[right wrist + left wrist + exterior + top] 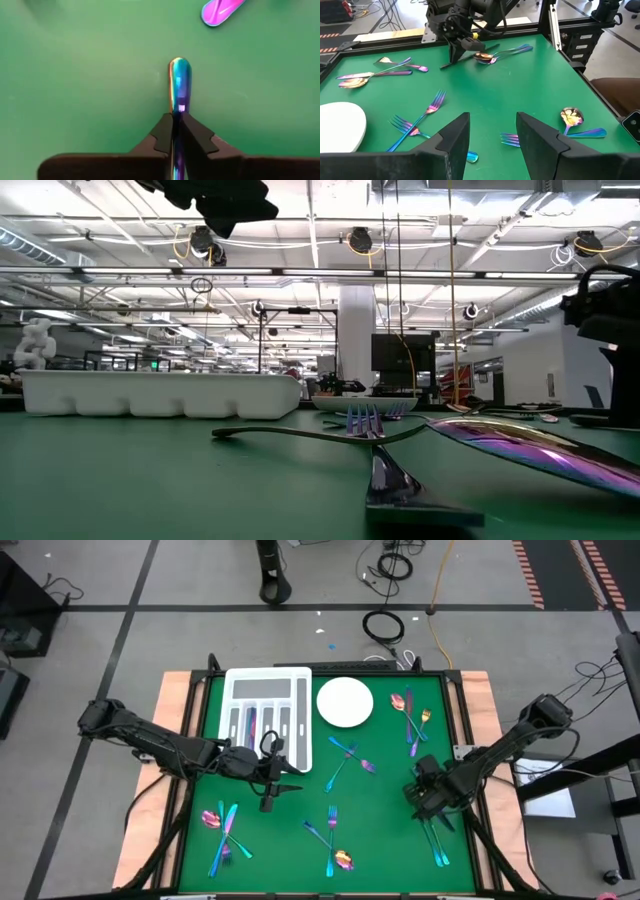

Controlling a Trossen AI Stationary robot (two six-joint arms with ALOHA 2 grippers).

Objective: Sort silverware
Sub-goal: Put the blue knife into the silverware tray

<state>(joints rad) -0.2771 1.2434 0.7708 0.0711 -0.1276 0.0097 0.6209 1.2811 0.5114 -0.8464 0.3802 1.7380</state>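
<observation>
The right gripper [176, 131] is low over the table [380, 830] near its right edge, its fingers pinched shut on the thin handle of one utensil [179, 82]; whether that piece is a fork, knife or spoon cannot be told, since only the rounded handle end shows. The left gripper [492, 140] hangs above the table just off the tray's [297, 685] near corner, fingers spread and holding nothing.

The rest of the silverware lies scattered: a cluster [412, 712] beside the plate [345, 702], a crossed pair [348, 760] at the centre, a group [330, 840] toward the front edge and another [220, 825] at front left. A few pieces already lie in the tray's slots.

The likeliest trouble is slippage. The handle is narrow, smooth and polished, held only along its edges, so it could twist or slide out on lifting, probably if the arm swings fast. The grip also sits near one end, which would let the far end droop and catch on the table or on the pieces [436, 835] lying just beside it.

The cutlery is flat, glossy metal with a blue, purple, pink and gold sheen; the table cover looks matte green, the plate and tray smooth white.
</observation>
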